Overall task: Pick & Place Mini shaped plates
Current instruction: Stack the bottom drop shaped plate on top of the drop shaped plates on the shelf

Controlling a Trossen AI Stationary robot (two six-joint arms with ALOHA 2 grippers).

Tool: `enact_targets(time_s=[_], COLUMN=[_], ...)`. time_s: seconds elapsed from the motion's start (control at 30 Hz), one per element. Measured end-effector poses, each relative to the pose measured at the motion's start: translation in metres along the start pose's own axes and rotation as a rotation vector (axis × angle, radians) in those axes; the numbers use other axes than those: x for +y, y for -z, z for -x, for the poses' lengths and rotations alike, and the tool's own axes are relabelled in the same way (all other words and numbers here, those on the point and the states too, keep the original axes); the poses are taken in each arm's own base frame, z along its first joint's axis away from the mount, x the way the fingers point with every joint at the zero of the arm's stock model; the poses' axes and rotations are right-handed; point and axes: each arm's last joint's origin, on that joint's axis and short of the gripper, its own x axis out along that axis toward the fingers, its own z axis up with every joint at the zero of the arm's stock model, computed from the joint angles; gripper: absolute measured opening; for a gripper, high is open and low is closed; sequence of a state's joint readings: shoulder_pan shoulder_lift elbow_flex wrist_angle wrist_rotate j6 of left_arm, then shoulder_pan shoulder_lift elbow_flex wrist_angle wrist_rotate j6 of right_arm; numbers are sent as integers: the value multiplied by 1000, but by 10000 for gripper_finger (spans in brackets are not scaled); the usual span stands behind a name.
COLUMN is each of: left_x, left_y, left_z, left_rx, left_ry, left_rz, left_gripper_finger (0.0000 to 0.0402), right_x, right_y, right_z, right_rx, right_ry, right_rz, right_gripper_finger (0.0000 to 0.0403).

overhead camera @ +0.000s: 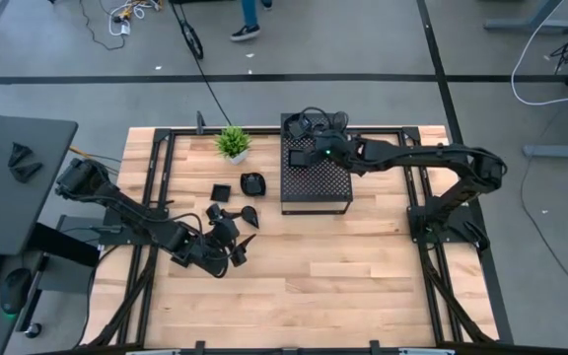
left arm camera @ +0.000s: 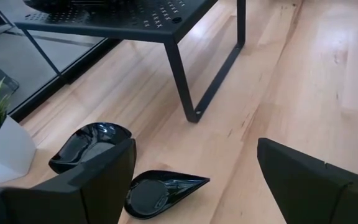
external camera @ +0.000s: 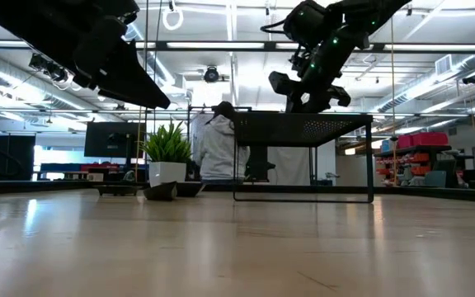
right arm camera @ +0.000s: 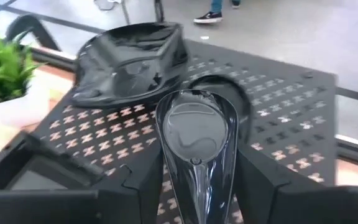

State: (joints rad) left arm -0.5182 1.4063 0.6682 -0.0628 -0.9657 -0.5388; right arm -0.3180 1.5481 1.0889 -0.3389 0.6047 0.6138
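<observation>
Small glossy black plates lie on the wooden table left of the black perforated box (overhead camera: pixel 316 177): a square one (overhead camera: pixel 222 191), a rounded one (overhead camera: pixel 252 183) and a teardrop one (overhead camera: pixel 249 215). My left gripper (overhead camera: pixel 233 242) hovers open just near of them. Its wrist view shows the teardrop plate (left arm camera: pixel 163 193) and a rounded plate (left arm camera: pixel 89 146) flat on the wood ahead of the fingers. My right gripper (overhead camera: pixel 299 155) is over the box's top, part open around a teardrop plate (right arm camera: pixel 194 134). A leaf-shaped plate (right arm camera: pixel 129 62) rests on the box top beyond it. My right gripper has the teardrop plate at its narrow pointed end (right arm camera: pixel 197 177) between the two fingers (right arm camera: pixel 148 183). The fingers lie along the plate, whose round end sticks out ahead of them. The plate sits roughly level over the perforated top; whether it touches the top, I cannot tell.
A small green potted plant (overhead camera: pixel 233 143) stands at the table's far side, left of the box. The box is a perforated stand on thin legs (left arm camera: pixel 188 87) with open space beneath. Bare wood stretches across the table's near half (overhead camera: pixel 343 286). A person shows behind the table (external camera: pixel 217 144).
</observation>
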Motion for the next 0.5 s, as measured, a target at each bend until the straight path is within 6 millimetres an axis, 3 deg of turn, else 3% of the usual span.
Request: enact_targets(time_s=[0.5], left_x=[0], left_y=[0], left_z=[0], left_rx=[1], left_ry=[0], left_rz=[-1], left_gripper_finger=[342], right_x=[-3], right_y=[-6], right_z=[-1], right_rx=[-23], right_ry=[-14], right_rz=[61], right_gripper_finger=[188])
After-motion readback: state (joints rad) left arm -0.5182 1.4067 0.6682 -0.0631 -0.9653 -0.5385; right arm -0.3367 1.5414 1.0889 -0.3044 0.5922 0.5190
